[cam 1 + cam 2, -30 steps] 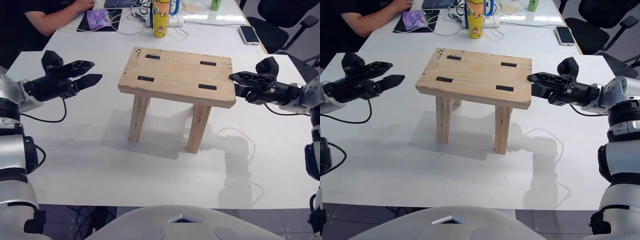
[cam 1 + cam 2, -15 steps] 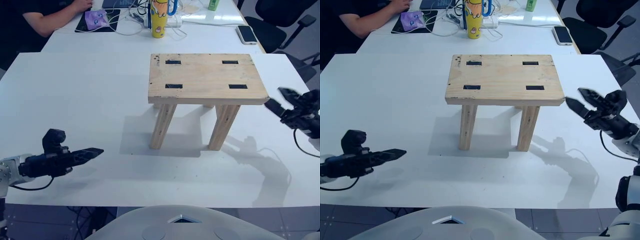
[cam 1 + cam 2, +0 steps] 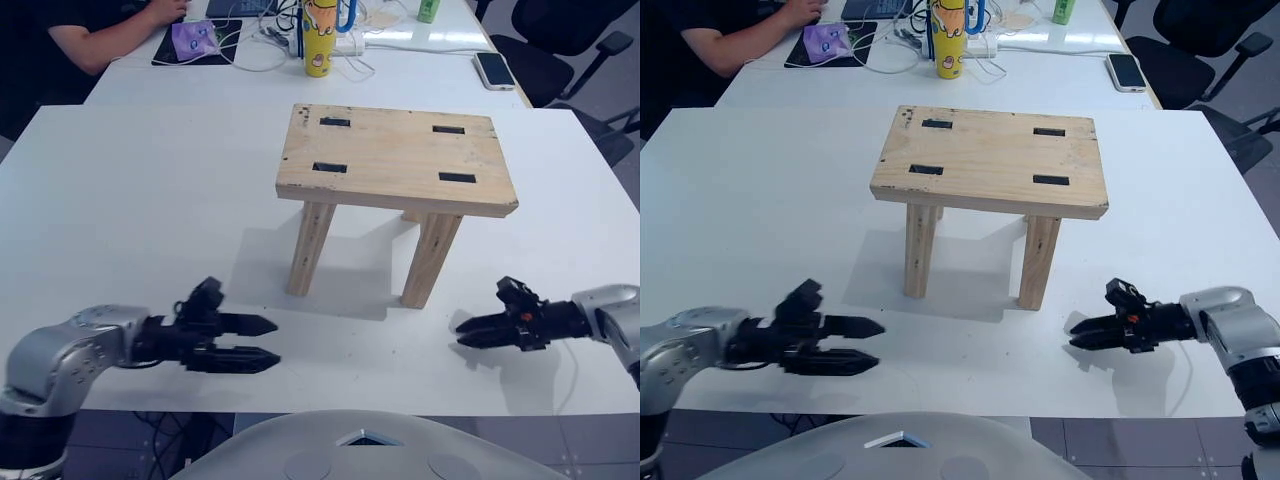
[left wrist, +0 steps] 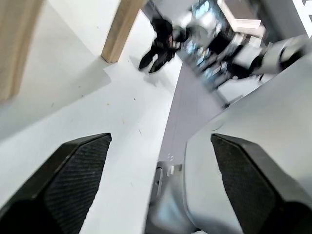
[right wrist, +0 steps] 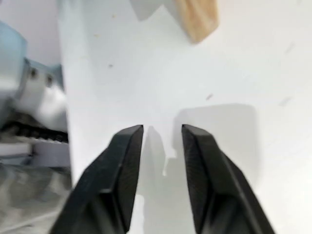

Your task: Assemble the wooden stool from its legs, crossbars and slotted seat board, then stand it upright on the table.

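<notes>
Left gripper (image 3: 268,342): fingers (image 4: 73,170) spread wide, holding nothing, low over the white table (image 3: 120,200) near its front edge. Right gripper (image 3: 463,334): fingers (image 5: 122,165) parted a little, empty, tips pointing toward the left gripper. Wooden stool (image 3: 400,160): assembled, upright on its legs, beyond both grippers and between them, touching neither.

This is an office or lab workroom. A white front counter (image 3: 120,200) butts against a rear counter (image 3: 420,75) strewn with tangled cables (image 3: 255,50), a phone (image 3: 496,70) and a yellow cup (image 3: 320,45). Black swivel chairs (image 3: 560,45) stand beside them.
</notes>
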Action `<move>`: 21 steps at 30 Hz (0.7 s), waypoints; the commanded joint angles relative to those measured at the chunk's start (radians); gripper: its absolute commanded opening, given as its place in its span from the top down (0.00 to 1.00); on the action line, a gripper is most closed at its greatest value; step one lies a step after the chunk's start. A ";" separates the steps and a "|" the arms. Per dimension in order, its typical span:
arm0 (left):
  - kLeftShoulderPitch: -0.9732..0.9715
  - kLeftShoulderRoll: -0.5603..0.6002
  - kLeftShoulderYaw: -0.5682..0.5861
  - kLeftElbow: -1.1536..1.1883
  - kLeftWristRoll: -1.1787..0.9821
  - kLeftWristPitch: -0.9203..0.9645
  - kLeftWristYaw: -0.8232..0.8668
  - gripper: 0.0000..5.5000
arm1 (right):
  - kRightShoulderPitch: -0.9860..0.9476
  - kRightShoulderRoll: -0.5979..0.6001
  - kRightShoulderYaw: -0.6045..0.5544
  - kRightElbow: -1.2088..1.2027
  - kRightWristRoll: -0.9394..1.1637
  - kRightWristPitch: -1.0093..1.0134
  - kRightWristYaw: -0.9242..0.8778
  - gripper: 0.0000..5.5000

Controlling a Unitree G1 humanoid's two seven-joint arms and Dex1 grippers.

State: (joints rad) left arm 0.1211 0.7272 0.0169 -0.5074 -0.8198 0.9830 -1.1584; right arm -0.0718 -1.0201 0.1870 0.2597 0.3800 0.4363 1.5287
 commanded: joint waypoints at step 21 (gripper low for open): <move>-0.772 -0.380 -0.552 0.971 0.810 -0.726 0.273 1.00 | -0.596 0.394 0.128 0.460 -0.170 -0.426 -0.238 1.00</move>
State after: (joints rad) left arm -0.5005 0.4010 -0.5334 0.1390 -0.1310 0.3777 -0.9988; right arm -0.5277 -0.6995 0.2853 0.5254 0.3535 0.2148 1.3714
